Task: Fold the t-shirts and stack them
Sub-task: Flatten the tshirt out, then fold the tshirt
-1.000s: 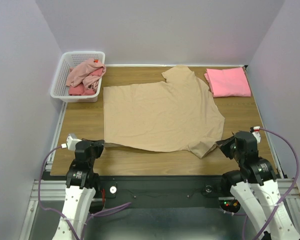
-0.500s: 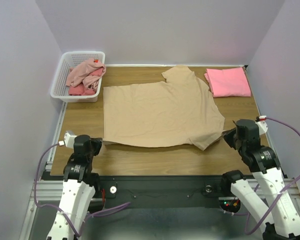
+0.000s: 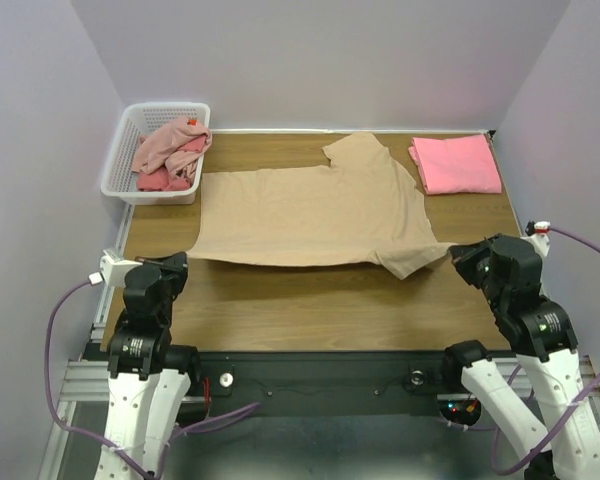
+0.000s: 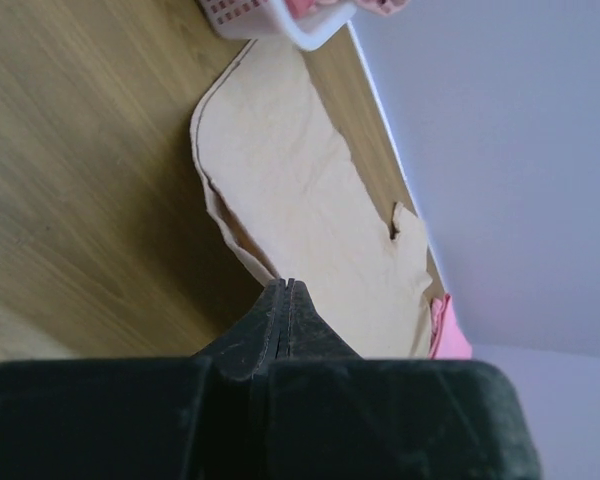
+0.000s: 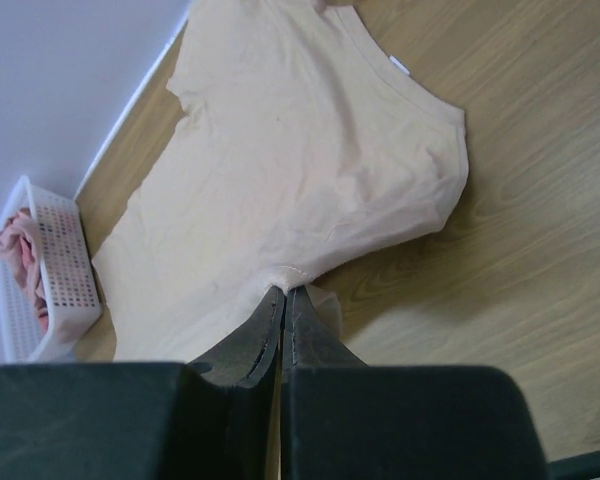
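A large beige t-shirt (image 3: pixel 320 215) lay spread sideways on a wooden worktop (image 3: pixel 310 310), its long axis running from one pair of jaws across to the other. The left jaws were pressed together on the near hem corner, and the right jaws were pressed together on the near sleeve. The near edge hung stretched between them, raised a little off the wood. From both pairs of jaws the rest of the shirt lay straight ahead, sloping down onto the worktop, with the far sleeve pointing away. Neither arm was the nearer one, since each held its own end. Judging from this, the coming move would be to carry the near edge forward over the far edge, both pairs travelling together so the fold line ran parallel to the long axis. Well beyond the right jaws sat a folded salmon-pink t-shirt (image 3: pixel 458 163). Well beyond the left jaws, a white basket (image 3: pixel 120 170) held crumpled pink and red t-shirts (image 3: pixel 170 150).
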You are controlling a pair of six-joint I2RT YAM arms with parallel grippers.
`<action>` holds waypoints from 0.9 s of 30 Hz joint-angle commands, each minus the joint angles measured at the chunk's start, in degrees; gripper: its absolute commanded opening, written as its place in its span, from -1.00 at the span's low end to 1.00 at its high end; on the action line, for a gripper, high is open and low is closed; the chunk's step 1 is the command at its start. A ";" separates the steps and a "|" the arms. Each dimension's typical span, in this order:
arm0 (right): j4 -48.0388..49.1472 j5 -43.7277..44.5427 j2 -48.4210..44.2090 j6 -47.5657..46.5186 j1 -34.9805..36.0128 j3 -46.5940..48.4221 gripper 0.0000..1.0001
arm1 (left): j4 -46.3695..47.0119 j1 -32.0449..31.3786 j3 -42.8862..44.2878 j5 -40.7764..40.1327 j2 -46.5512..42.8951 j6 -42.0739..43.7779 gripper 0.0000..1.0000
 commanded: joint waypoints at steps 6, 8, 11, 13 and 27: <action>-4.34 -6.86 -5.00 2.42 -0.13 -5.68 -0.99 | -5.47 -0.03 -8.60 1.42 -7.04 -5.48 -1.00; -5.32 -10.64 -6.41 3.83 -0.22 -8.49 -0.99 | -7.23 -0.03 -8.42 -0.52 -6.87 -7.17 -1.00; -6.37 -9.70 -6.77 4.53 -0.13 -10.25 -0.99 | -8.55 -0.03 -8.51 -1.75 -5.29 -9.28 -1.00; -6.46 -7.76 -6.15 4.79 -0.13 -10.08 -0.99 | -7.76 -0.03 -9.12 -1.58 -3.19 -9.28 -1.00; 2.14 2.44 6.67 2.34 -0.13 -7.27 -0.99 | -3.54 -0.03 -11.23 -5.71 4.55 -9.90 -1.00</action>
